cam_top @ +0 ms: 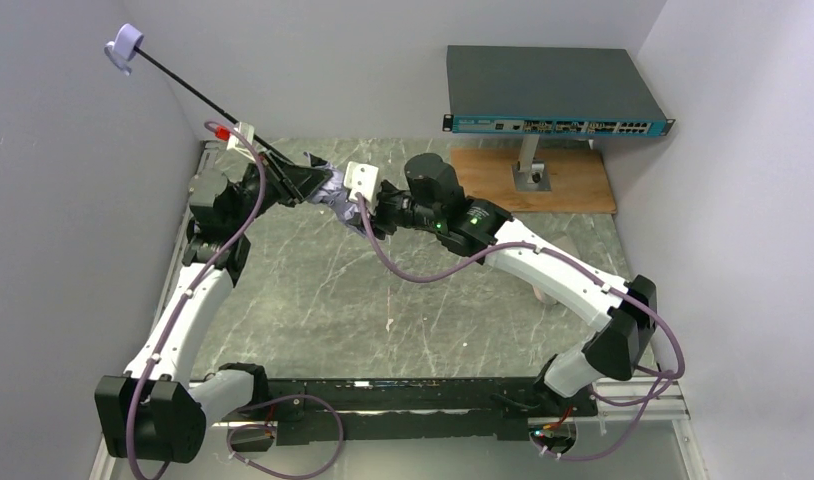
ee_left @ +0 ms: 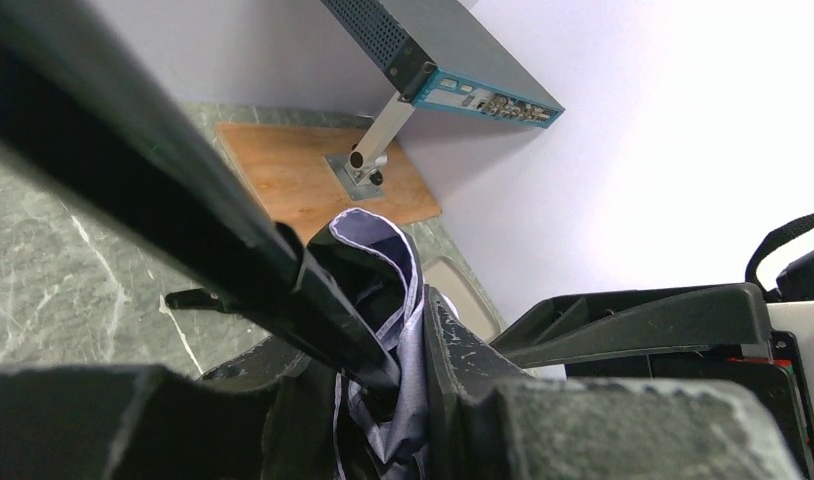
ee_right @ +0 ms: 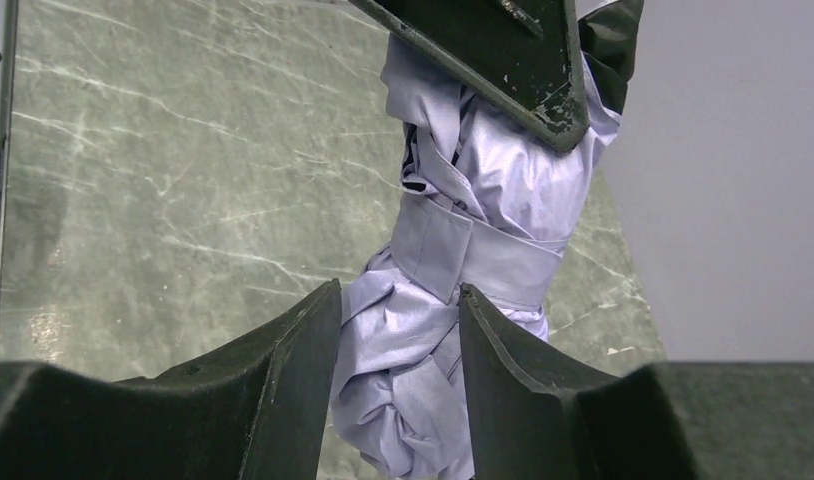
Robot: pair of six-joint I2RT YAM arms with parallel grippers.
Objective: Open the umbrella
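Note:
The umbrella is held in the air between both grippers, still folded. Its small lilac handle points up to the far left, and the thin black shaft runs down to the bunched lilac fabric. My left gripper is shut on the umbrella where the shaft enters the fabric. My right gripper is closing on the strapped end of the fabric bundle, with its fingers on either side. A strap wraps the bundle.
A grey network switch stands on a metal post over a wooden board at the back right. A pale flat piece lies on the marble table under my right arm. Walls close in on the left and right.

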